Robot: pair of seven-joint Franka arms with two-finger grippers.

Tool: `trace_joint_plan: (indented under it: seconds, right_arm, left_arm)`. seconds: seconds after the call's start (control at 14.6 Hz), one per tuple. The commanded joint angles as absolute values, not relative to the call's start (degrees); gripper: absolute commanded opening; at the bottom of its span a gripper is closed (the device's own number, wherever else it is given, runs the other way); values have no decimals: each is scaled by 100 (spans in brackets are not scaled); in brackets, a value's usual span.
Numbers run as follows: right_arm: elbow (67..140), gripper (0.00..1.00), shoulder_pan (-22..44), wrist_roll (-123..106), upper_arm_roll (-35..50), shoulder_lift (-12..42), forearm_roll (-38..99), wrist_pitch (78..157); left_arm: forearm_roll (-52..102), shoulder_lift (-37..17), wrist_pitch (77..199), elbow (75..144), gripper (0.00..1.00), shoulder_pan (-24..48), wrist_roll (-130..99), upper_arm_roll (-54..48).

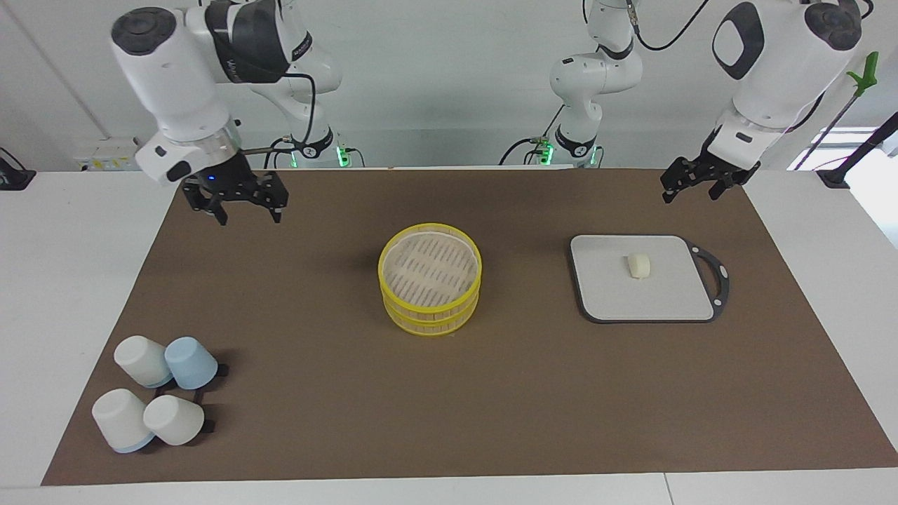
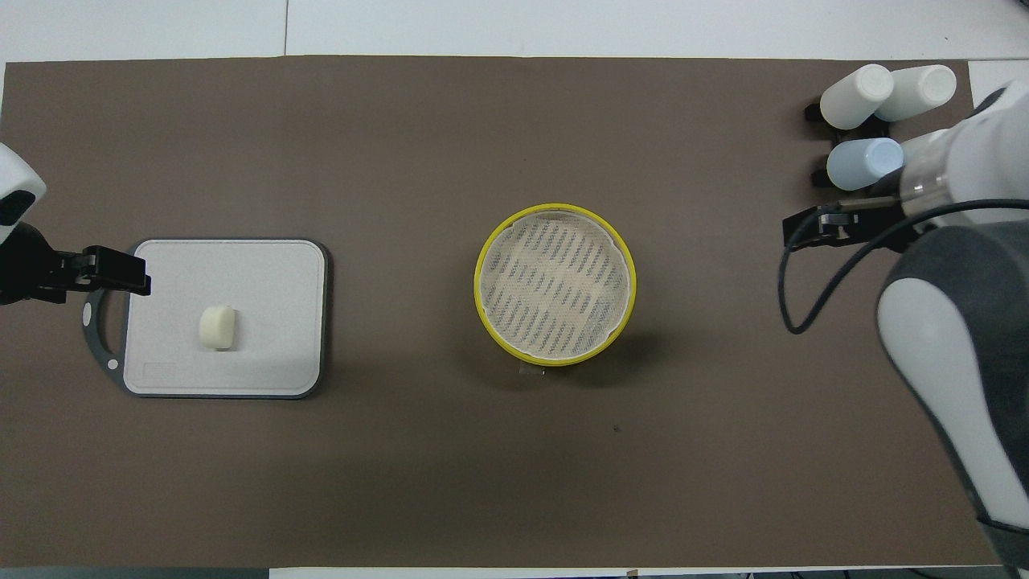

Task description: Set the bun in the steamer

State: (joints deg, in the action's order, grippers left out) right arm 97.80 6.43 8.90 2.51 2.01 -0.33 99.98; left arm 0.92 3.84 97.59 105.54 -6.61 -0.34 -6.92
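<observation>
The bun [image 1: 638, 266] lies on the grey board [image 1: 610, 298] toward the left arm's end of the table; it also shows in the overhead view [image 2: 217, 327]. The yellow-rimmed steamer [image 1: 430, 277], two stacked tiers, stands empty at the middle of the mat [image 2: 555, 281]. My left gripper [image 1: 691, 189] is open and empty in the air over the board's handle end [image 2: 120, 271], apart from the bun. My right gripper [image 1: 242, 210] is open and empty, over the mat toward the right arm's end [image 2: 812, 227].
The board [image 2: 265, 273] has a black rim and a handle loop. Several upturned cups [image 1: 158, 396], white and pale blue, stand at the right arm's end, farther from the robots [image 2: 884, 121]. A brown mat [image 1: 316, 421] covers the table.
</observation>
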Motion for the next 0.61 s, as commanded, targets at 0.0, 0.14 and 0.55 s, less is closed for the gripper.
trace_joint_plan:
  seconds: [0.0, 0.14, 0.55]
  right_arm:
    - [9993, 98, 1009, 1361, 255, 439, -53, 10484]
    - [10220, 96, 1299, 1651, 255, 553, -53, 10887]
    - [10775, 92, 1898, 2346, 255, 878, 18, 11786]
  left_arm:
    - [88, 651, 10614, 11529, 100, -738, 176, -694]
    - [88, 589, 11028, 11934, 100, -835, 158, -694]
    - [88, -95, 12593, 12770, 100, -826, 325, -694]
